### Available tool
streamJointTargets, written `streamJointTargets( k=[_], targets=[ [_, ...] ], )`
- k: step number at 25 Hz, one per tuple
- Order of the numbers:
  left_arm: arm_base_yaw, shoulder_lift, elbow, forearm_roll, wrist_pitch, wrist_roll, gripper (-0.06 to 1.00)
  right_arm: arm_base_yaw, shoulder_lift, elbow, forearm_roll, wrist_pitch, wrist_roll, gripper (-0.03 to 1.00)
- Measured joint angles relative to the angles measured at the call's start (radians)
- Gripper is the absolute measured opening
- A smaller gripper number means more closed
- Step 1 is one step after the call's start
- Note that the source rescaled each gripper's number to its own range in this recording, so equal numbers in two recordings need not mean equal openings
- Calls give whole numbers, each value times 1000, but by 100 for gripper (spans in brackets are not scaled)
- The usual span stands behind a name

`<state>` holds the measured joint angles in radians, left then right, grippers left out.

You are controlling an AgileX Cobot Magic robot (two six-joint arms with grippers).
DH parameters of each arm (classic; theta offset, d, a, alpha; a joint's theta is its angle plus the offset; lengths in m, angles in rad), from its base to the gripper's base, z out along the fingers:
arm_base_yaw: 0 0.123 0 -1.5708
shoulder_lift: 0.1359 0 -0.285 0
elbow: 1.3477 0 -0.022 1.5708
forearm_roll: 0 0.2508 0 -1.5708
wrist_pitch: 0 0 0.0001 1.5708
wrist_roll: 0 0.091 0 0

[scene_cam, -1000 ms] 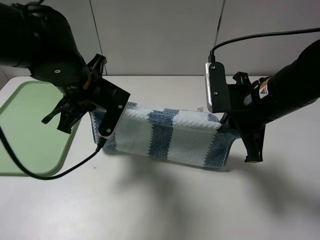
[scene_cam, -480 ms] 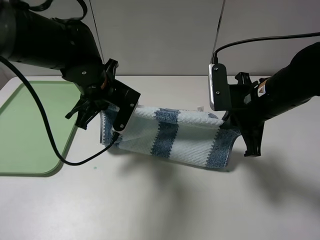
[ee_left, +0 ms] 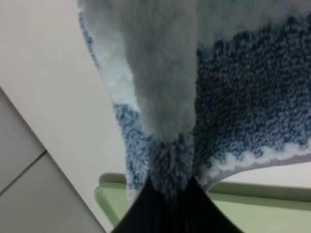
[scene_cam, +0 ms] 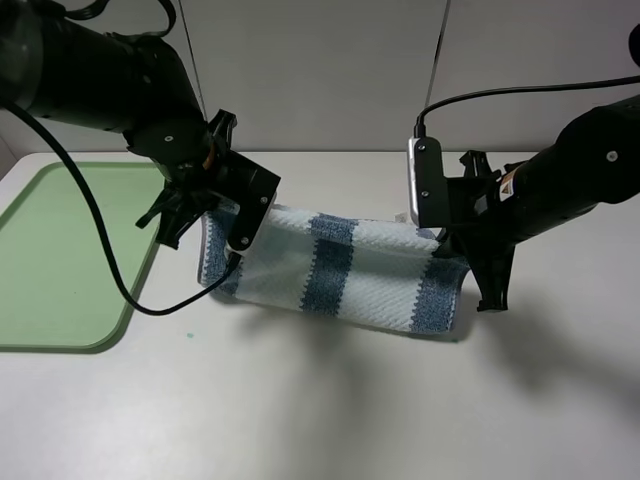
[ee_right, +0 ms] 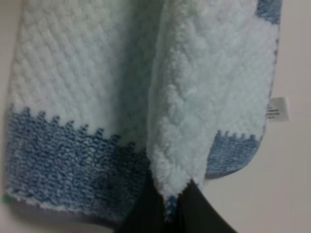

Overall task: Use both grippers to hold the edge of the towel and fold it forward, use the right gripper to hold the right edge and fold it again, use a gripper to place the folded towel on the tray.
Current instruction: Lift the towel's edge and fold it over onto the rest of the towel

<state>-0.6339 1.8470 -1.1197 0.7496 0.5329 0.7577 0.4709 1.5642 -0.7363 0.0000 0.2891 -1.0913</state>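
Just beside the tray [scene_cam: 60,260], to its right in the high view, the towel [scene_cam: 340,270] hangs lifted between two robot arms over the white table [scene_cam: 300,410], and its lower part appears to rest on the surface. Nearer the tray, the left gripper [ee_left: 169,201] has its jaws pressed together on a bunched corner of cloth close to the grey hem [ee_left: 262,162]. Farther from the tray, the right gripper [ee_right: 170,204] pinches the opposite corner the same way. The first fold looks under way, and no part of the towel lies on the tray yet. Doing it well likely means moving both arms at one pace and height, holding the span taut, laying the held edge squarely over the other, and letting go only once the stripes line up.
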Motion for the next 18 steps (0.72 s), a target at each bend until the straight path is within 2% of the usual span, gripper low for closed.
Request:
streamJointTargets(
  k=[6,18],
  targets=[
    [38,0,0,-1,-46,10,0,0,25,-6,0,-47,-1,0],
    [64,11,0,9,-83,13,0,-5,62,-112,-13,-21,-1,0]
  ],
)
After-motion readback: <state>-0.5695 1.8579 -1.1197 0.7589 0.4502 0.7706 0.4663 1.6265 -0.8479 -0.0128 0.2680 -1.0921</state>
